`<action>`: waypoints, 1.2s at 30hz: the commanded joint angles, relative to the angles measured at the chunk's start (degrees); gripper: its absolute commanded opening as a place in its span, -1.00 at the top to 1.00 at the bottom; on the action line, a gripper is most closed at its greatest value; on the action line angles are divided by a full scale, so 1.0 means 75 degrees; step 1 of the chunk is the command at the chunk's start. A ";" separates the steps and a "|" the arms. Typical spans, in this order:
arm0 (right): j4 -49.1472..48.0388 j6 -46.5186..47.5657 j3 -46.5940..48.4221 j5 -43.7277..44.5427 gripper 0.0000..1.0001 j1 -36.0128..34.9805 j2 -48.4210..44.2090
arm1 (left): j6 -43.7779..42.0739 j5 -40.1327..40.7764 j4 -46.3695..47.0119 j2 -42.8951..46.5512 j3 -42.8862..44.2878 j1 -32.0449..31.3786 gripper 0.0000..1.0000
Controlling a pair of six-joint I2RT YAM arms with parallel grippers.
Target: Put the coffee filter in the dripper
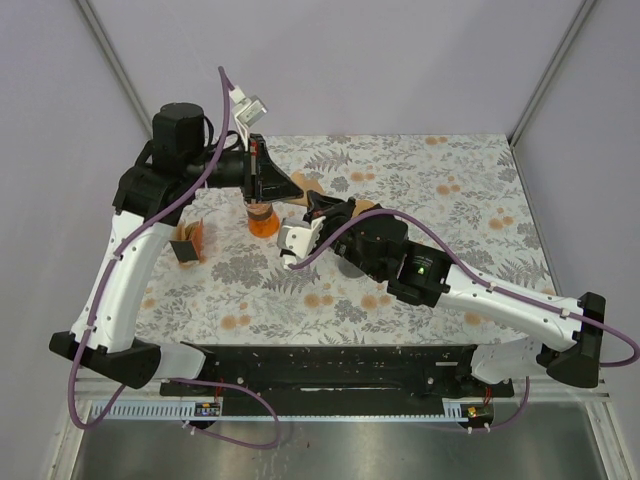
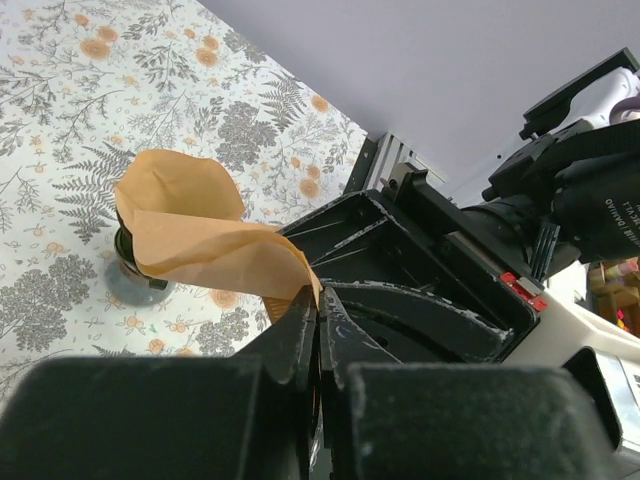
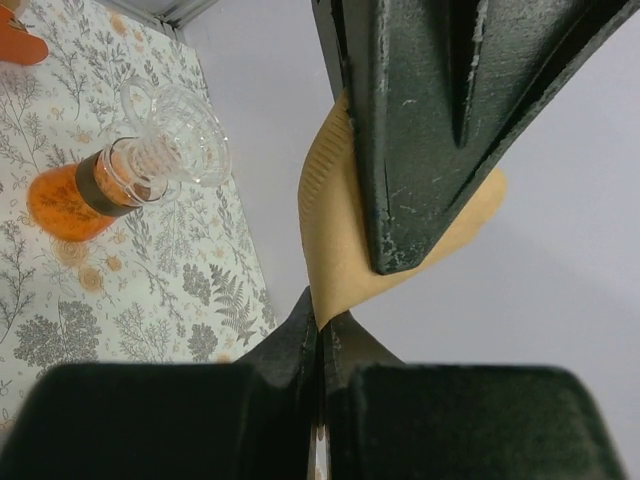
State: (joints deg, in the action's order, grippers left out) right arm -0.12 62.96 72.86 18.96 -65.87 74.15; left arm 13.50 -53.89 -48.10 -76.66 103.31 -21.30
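Observation:
The brown paper coffee filter [image 2: 200, 235] hangs in the air, pinched between both arms over the middle of the table. My left gripper [image 2: 322, 300] is shut on one edge of it. My right gripper [image 3: 320, 322] is shut on the filter's [image 3: 335, 250] lower tip, with the left gripper's fingers [image 3: 420, 130] just above. In the left wrist view the dark dripper [image 2: 122, 242] stands on its grey round base [image 2: 135, 287], below and behind the filter and partly hidden by it. From above, the two grippers [image 1: 292, 192] [image 1: 315, 208] meet at the filter [image 1: 306, 184].
A clear glass flask [image 1: 262, 220] with orange liquid stands just left of the grippers and lies close to the right wrist's view [image 3: 100, 185]. A small holder with orange packets [image 1: 188, 240] sits near the left edge of the floral table [image 1: 450, 200]. Walls enclose the back.

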 commanded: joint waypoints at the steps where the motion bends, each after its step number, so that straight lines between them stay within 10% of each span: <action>1: -0.0055 -0.0238 0.0305 0.0050 1.00 -0.0066 -0.0230 | -0.0088 -0.0338 0.0026 0.0109 -0.0063 0.0039 1.00; 3: -0.0031 -0.0436 0.0305 0.0003 1.00 -0.0066 -0.0254 | -0.0147 -0.0385 0.0038 0.0132 -0.0028 0.0039 1.00; 8: 0.0588 -0.1560 0.0398 -0.0137 -0.27 -0.0054 -0.0406 | -0.0837 -0.0117 -0.0266 0.0132 0.0030 0.0074 1.00; 13: 0.1678 -0.3129 0.0702 -0.1212 -0.79 0.0378 -0.0710 | -0.2089 0.0154 -0.0770 0.0190 0.0135 0.0332 1.00; 24: 0.2770 -0.7374 0.1792 -0.7539 -0.99 0.3098 -0.0360 | -0.6379 -0.0091 -0.3604 0.0401 0.1096 0.0344 1.00; 36: 0.1564 -0.8031 0.1149 -0.9337 -0.99 0.3427 -0.0172 | -0.7892 -0.0982 -0.5024 0.0507 0.1612 0.0285 1.00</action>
State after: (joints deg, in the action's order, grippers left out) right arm 17.76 6.11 82.98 -45.25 -40.36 73.45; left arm -39.88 -56.71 -77.14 -72.82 113.67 -18.81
